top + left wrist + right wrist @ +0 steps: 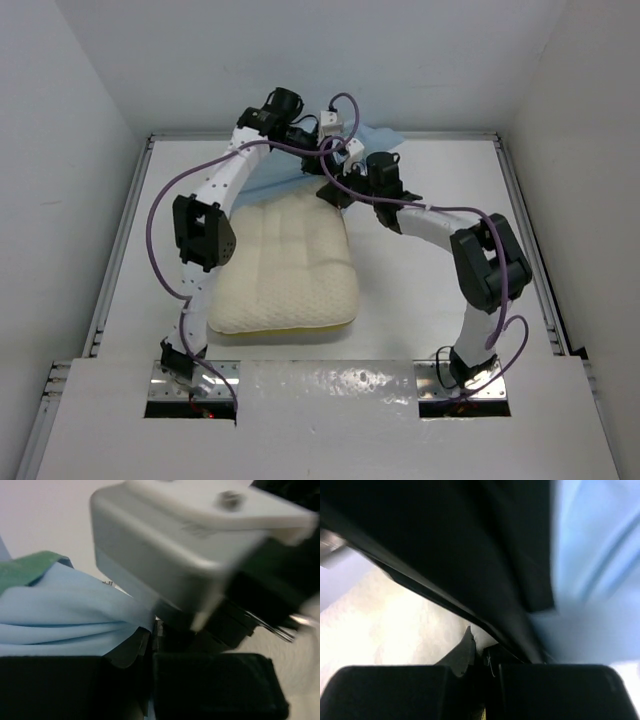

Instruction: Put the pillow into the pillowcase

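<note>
Pillowcase (75, 615) cloth is pinched in the clenched left pincer (152, 647); the right pincer (490, 669) is clenched beside it.

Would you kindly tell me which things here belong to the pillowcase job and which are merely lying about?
Job: pillow; pillowcase; left claw, shut on the pillowcase; right claw, shut.
Merely there: table; purple cables.

Robot lab booth: white walls (300, 60) behind and beside the left pincer (152, 652), cabled arms (215, 190) bolted to a white table (420, 290).
</note>
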You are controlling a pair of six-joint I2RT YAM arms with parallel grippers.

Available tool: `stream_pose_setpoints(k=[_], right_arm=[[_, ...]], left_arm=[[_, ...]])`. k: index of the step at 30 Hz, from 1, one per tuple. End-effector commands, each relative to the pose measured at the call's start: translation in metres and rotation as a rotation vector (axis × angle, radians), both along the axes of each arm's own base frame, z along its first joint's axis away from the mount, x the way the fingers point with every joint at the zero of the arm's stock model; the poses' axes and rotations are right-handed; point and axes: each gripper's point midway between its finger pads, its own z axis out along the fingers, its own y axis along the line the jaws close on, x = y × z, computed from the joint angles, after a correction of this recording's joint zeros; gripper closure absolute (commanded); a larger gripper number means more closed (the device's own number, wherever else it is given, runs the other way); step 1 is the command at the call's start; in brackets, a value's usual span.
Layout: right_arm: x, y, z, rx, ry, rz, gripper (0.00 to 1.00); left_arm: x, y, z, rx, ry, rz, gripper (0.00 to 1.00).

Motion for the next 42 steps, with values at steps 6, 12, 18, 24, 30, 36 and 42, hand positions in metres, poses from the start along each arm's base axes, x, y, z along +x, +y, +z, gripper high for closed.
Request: stream_pose_setpoints(k=[6,12,18,24,30,36,42], right_arm=[[0.046,-0.014,0.01,0.234,0.017,-0.264,0.44],[0.021,-0.064,-0.009,0.313,0.168,-0.368,0.22],[0.021,-0.085,-0.009,0.338,0.175,-0.435,0.37],[0.044,-0.045,-0.028,0.476,0.331,-0.329,0.49],[0.016,-0.048,-0.065,0.378,0.398,-0.357,0.41],[-0.01,-0.065,-0.059,0.276,0.372,-0.383,0.31],[-0.033,-0.057,-0.079,0.231,0.439,-0.36,0.41]], left_arm=[[-0.078,0.007,0.031,-0.058,0.071,-0.19,1.0],[-0.062,0.029,-0.027,0.077,0.181,-0.07,1.0],[-0.046,0.03,-0.031,0.113,0.164,0.0,1.0],[-0.018,0.026,-0.027,0.119,0.12,0.112,0.99],[0.018,0.036,-0.055,0.263,0.035,0.296,0.67],[0.012,0.03,-0.113,0.384,0.06,0.24,0.51],[-0.009,0.01,-0.112,0.373,0.102,0.148,0.81]])
